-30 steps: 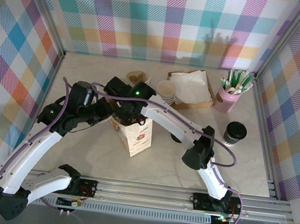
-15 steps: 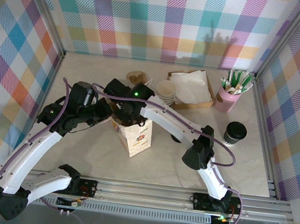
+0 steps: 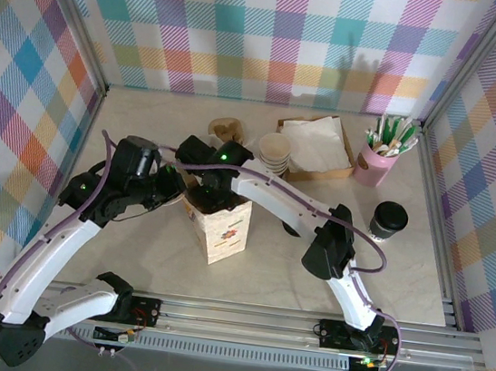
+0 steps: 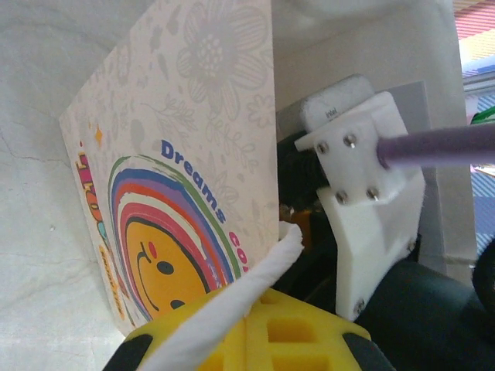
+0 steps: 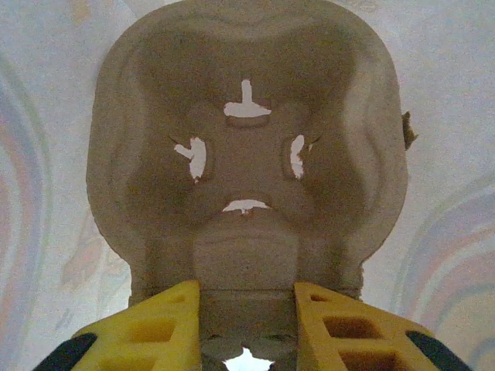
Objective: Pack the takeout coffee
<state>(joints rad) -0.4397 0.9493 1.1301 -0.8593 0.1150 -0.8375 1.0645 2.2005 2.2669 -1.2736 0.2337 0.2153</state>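
1. The left claw [image 4: 240,340] clenches the paper bag [image 4: 178,154] by its handle [image 4: 259,267]; the right claw [image 5: 247,309] grips a pulp cup carrier [image 5: 246,154] inside it.
2. The takeout coffee [image 3: 389,219] stands well apart, at the right of the worktop [image 3: 400,279].
3. Best practice: seat the carrier flat before letting go.

The printed white paper bag [image 3: 221,228] stands midway on the pale marbled table [image 3: 263,279], a brown moulded-pulp cup carrier [image 5: 246,154] seemingly inside it; the black-lidded cream paper cup [image 3: 389,219] stands near the right edge.
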